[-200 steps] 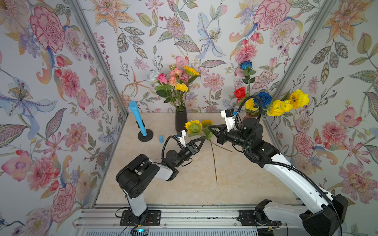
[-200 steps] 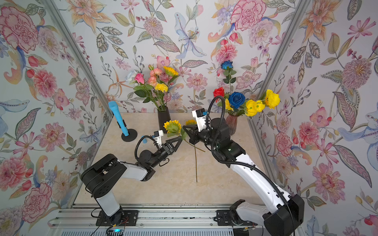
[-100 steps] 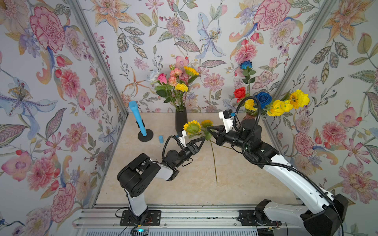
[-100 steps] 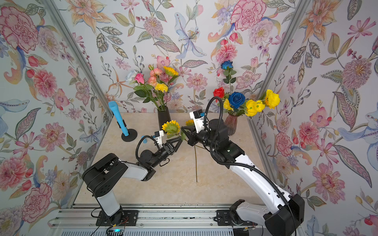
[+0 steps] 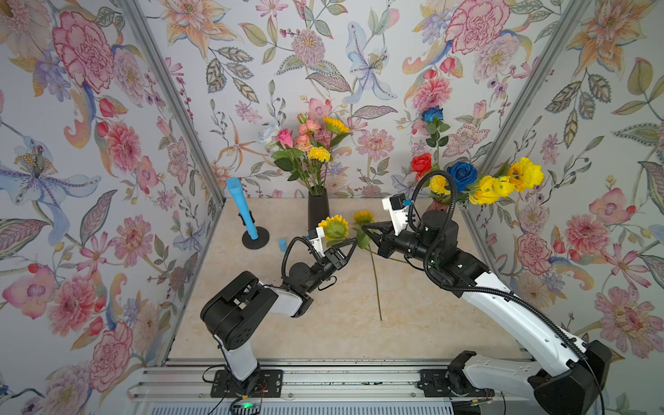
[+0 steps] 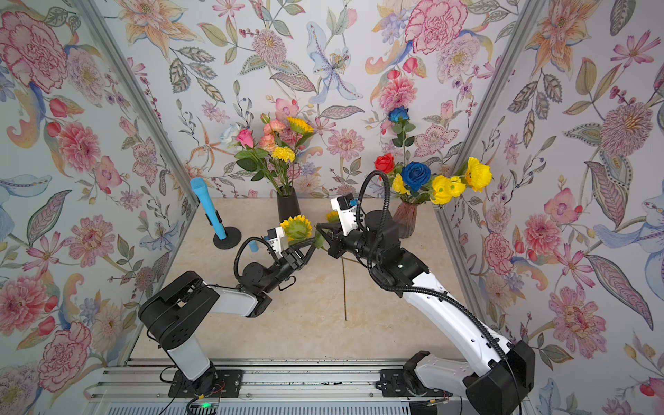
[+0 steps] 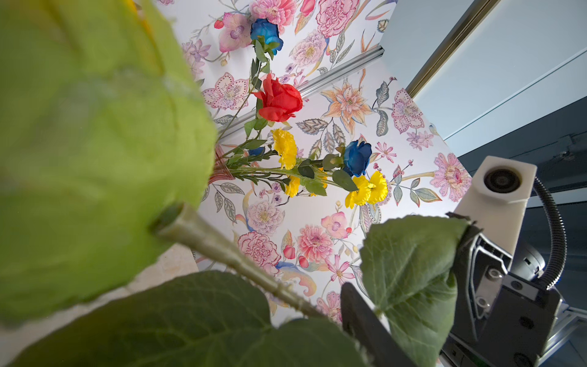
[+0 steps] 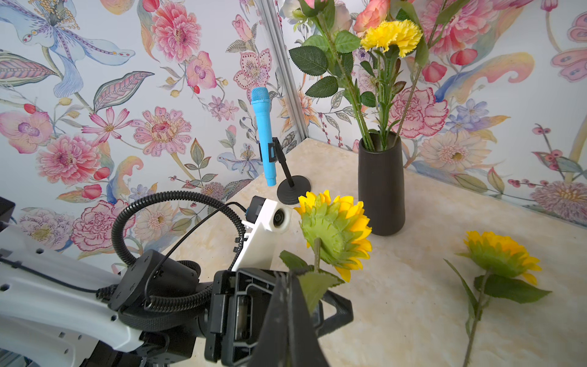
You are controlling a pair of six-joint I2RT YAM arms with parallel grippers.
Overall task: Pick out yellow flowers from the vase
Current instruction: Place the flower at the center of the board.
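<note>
Hiding half the left gripper (image 5: 355, 243), seemingly: sunflower leaves (image 7: 190, 324).

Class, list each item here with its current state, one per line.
raised sunflower: held off table
second sunflower: lying on table
right gripper: shut on raised sunflower
left gripper: at its stem, grip unclear
black vase: upright, filled
glass vase: upright, filled
blue microphone: tilted in stand

- left arm (image 5: 251, 305) lies low with its elbow folded, and the wrist tilts upward; the left gripper (image 5: 351, 248) has its jaws partly apart.
- right arm (image 5: 503, 301) slopes down and forward; the right gripper (image 5: 363, 227) is pinched closed on a sunflower (image 5: 334, 227) stem.
- the gripper tips nearly meet, with the right one just above the left.
</note>
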